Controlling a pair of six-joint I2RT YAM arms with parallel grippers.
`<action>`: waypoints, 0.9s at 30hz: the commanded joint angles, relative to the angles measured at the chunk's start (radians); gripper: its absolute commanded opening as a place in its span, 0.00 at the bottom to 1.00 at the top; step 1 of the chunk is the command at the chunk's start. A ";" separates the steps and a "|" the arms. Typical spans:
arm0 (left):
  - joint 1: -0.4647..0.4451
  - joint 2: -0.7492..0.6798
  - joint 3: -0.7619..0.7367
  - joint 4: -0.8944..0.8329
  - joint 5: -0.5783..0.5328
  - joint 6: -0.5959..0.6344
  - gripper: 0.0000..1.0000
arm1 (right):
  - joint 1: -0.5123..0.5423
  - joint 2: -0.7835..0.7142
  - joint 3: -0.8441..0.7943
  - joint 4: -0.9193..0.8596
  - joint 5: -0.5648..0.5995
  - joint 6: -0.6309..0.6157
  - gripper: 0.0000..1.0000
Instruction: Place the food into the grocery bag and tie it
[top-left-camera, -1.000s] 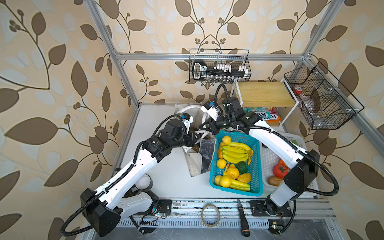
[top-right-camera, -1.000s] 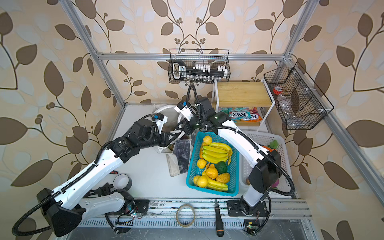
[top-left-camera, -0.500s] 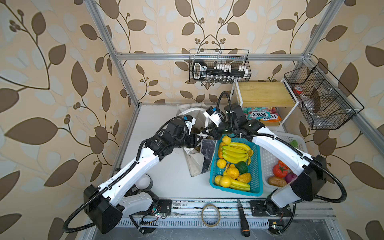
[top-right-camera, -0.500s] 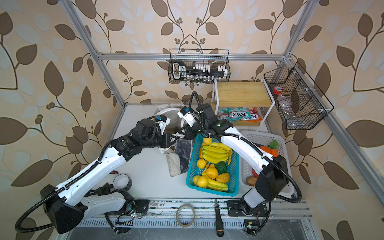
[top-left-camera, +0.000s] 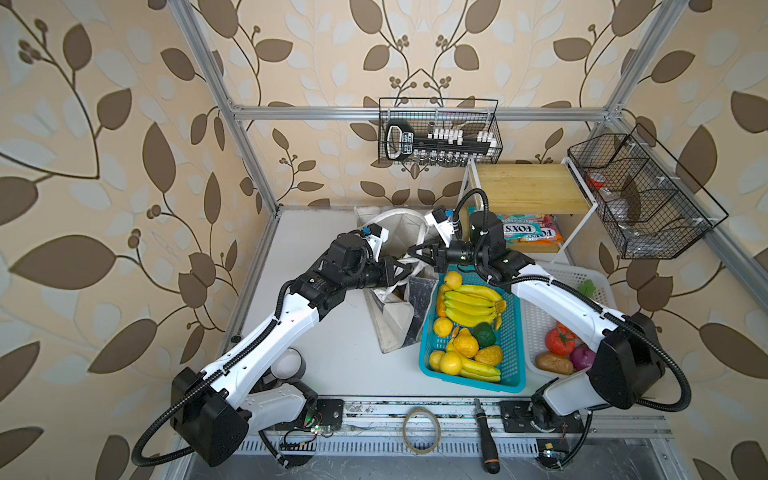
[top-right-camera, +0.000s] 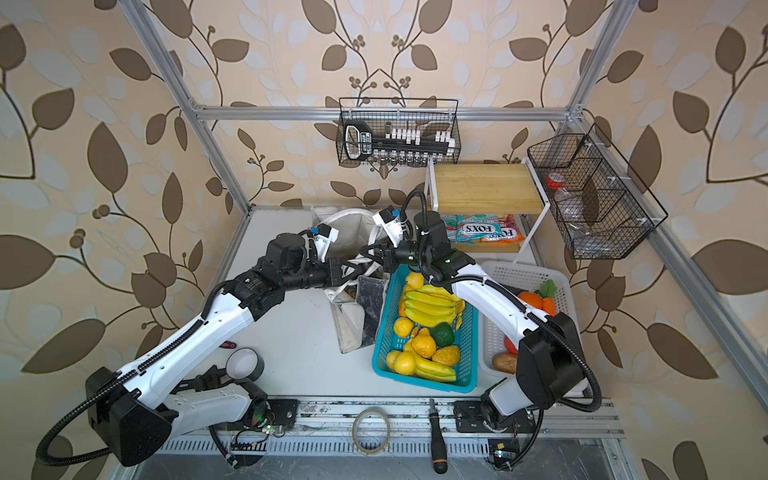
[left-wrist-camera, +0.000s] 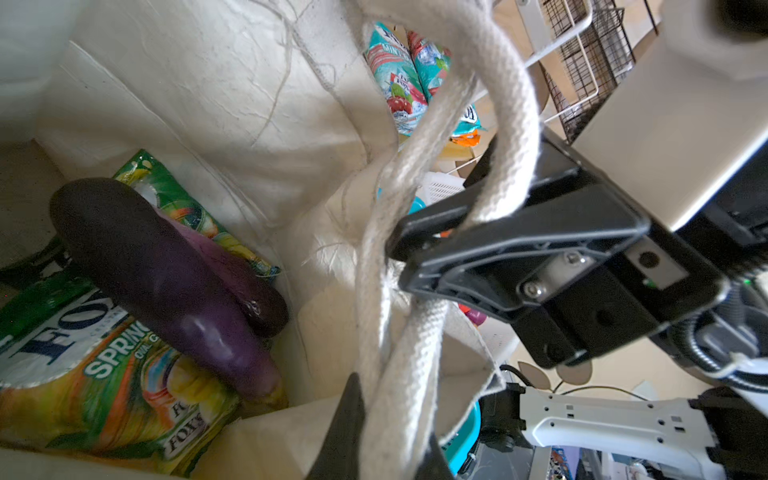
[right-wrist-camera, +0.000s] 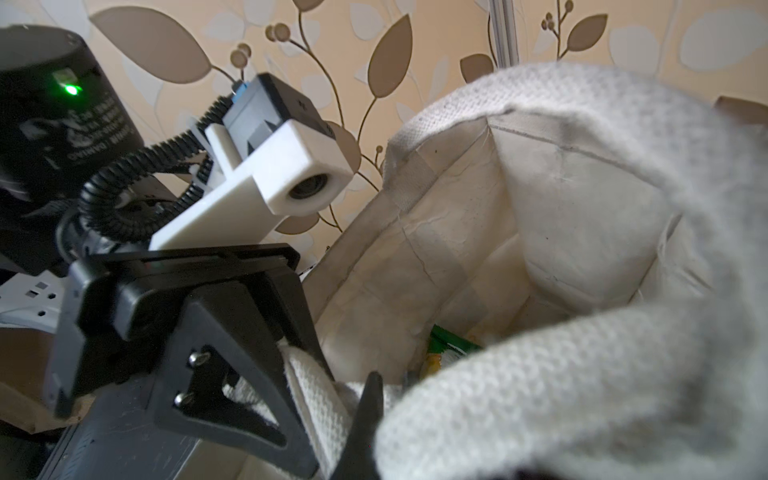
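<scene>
The grocery bag (top-left-camera: 392, 322) (top-right-camera: 351, 322) stands left of the blue basket, its mouth open upward. In the left wrist view the food lies at its bottom: two dark purple eggplants (left-wrist-camera: 166, 270) on green-and-yellow snack packets (left-wrist-camera: 104, 395). My left gripper (top-left-camera: 402, 271) (top-right-camera: 347, 270) (left-wrist-camera: 388, 436) is shut on one white strap handle (left-wrist-camera: 395, 374) above the mouth. Facing it, my right gripper (top-left-camera: 417, 251) (top-right-camera: 370, 253) (left-wrist-camera: 436, 226) (right-wrist-camera: 399, 440) is shut on the other strap (left-wrist-camera: 513, 108). In the right wrist view that strap is blurred and hides one finger.
A blue basket (top-left-camera: 428, 361) of bananas and fruit touches the bag's right side, with a white basket (top-left-camera: 575, 275) beyond it. FOX'S packets (top-left-camera: 528, 232) lie under a wooden shelf (top-left-camera: 523, 187). A tape roll (top-left-camera: 421, 430) and screwdriver (top-left-camera: 484, 432) lie at the front rail.
The right arm's elbow has swung outward to the right, and its gripper has edged right, toward the blue basket. Both grippers keep hold of the straps.
</scene>
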 joint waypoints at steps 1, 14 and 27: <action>0.058 -0.074 -0.009 0.125 0.078 -0.109 0.16 | -0.041 0.034 -0.017 0.095 0.017 0.012 0.00; 0.140 -0.047 0.019 0.104 0.078 -0.130 0.50 | -0.038 0.064 -0.051 0.295 0.004 0.091 0.00; 0.188 0.222 0.313 -0.047 0.280 0.012 0.40 | -0.048 0.046 -0.074 0.458 -0.151 0.218 0.00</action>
